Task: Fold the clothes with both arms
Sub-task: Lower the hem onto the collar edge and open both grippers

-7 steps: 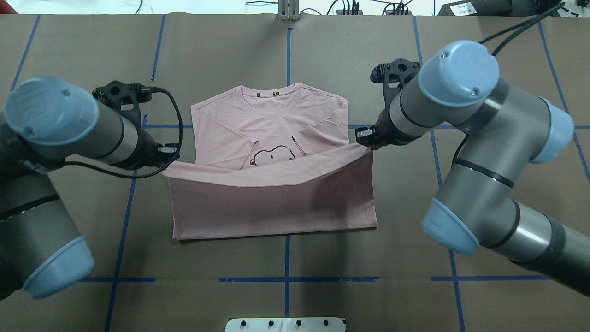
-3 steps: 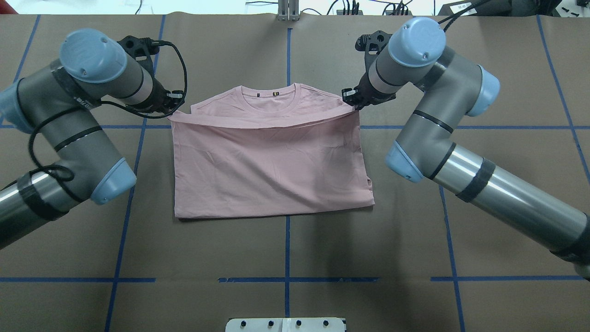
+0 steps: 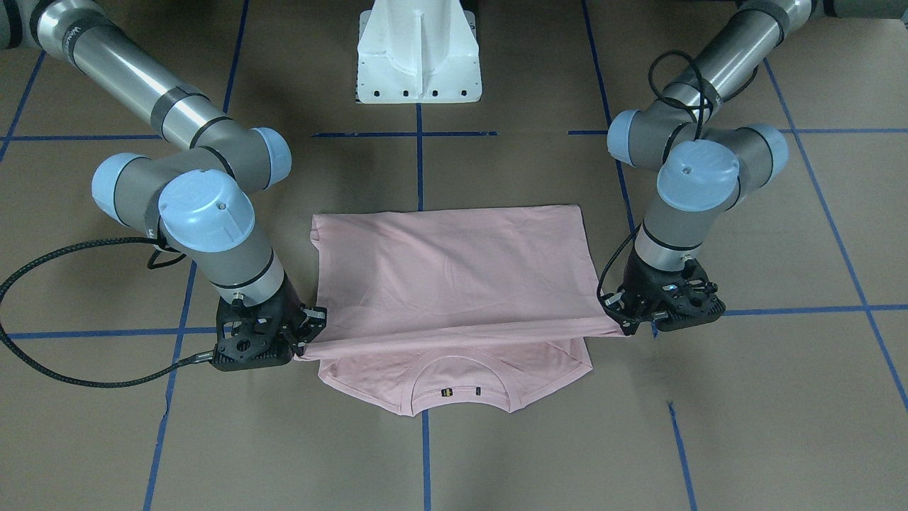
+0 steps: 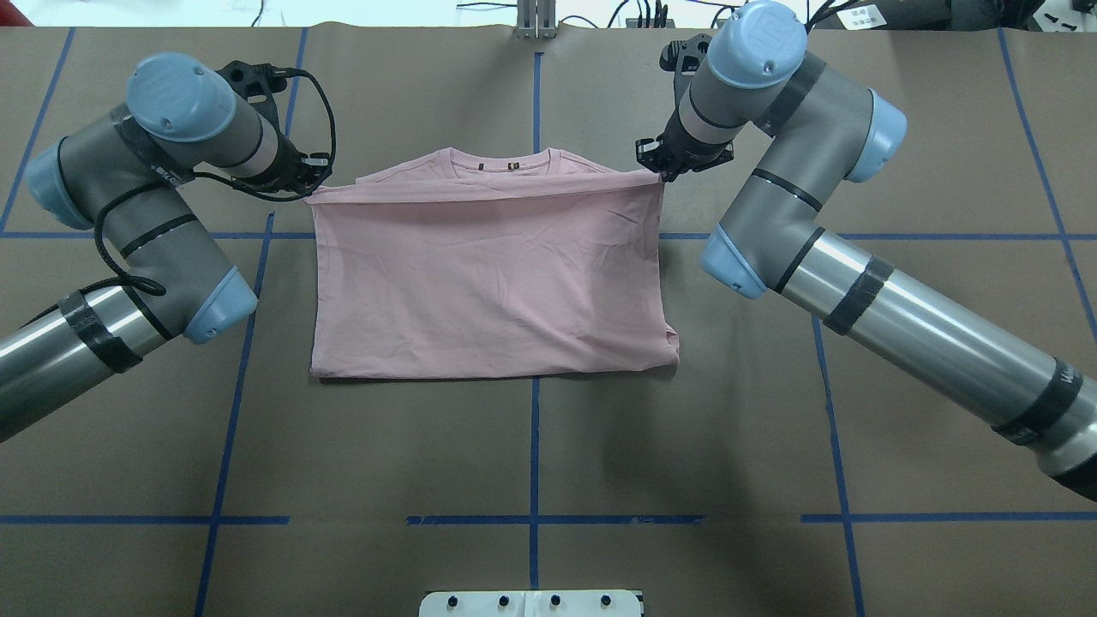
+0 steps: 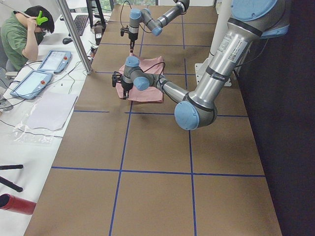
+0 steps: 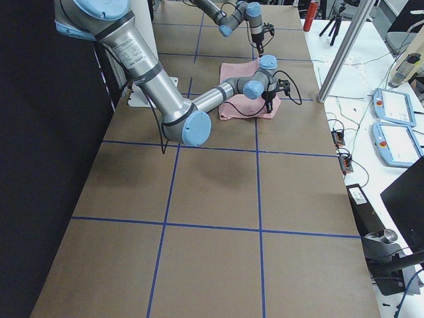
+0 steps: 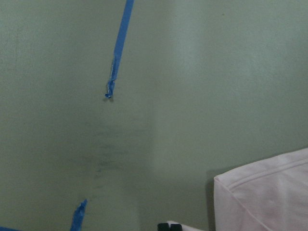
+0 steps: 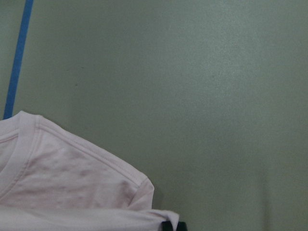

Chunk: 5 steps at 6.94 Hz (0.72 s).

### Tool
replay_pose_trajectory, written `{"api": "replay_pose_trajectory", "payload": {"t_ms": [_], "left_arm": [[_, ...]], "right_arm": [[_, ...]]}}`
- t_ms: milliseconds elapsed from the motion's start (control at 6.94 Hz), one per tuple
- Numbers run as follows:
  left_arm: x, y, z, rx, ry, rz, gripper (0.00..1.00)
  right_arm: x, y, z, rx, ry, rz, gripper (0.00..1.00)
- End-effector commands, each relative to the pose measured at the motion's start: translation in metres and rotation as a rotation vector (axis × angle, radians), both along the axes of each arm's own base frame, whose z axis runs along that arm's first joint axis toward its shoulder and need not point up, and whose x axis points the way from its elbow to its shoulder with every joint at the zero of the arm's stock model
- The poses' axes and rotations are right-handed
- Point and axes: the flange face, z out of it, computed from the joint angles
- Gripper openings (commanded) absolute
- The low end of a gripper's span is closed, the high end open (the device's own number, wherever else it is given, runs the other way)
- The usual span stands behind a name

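The pale pink T-shirt [image 4: 488, 274] lies in the middle of the table, its lower half folded up over the front, plain back upward. The print is hidden. Only the collar [image 4: 501, 158] and shoulders show past the folded edge. My left gripper [image 4: 313, 184] is shut on the hem's left corner, low over the table beside the shoulder. My right gripper [image 4: 658, 171] is shut on the hem's right corner. The hem is stretched taut between them. In the front view the shirt [image 3: 454, 277] has my left gripper [image 3: 628, 326] on its right and my right gripper [image 3: 305, 344] on its left. The wrist views show shirt shoulders [image 7: 269, 197] [image 8: 72, 183].
Brown paper with blue tape lines [image 4: 533, 518] covers the table. The white pedestal base [image 3: 418, 57] stands at the robot's edge. An operator [image 5: 19, 34] sits past the far edge by tablets [image 5: 54, 60].
Both grippers have carried the hem away from the robot toward the collar. The folded flap now covers the dog print and the sleeves. Both arms have stretched forward.
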Motion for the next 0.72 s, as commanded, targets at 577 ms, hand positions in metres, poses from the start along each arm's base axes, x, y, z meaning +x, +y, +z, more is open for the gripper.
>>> {"api": "replay_pose_trajectory", "payload": {"t_ms": [577], "left_arm": [[0.011,-0.019,-0.015,0.008,0.004,-0.004,0.00]], "right_arm": [[-0.010,-0.032,-0.001,-0.001,0.002,0.017,0.00]]}}
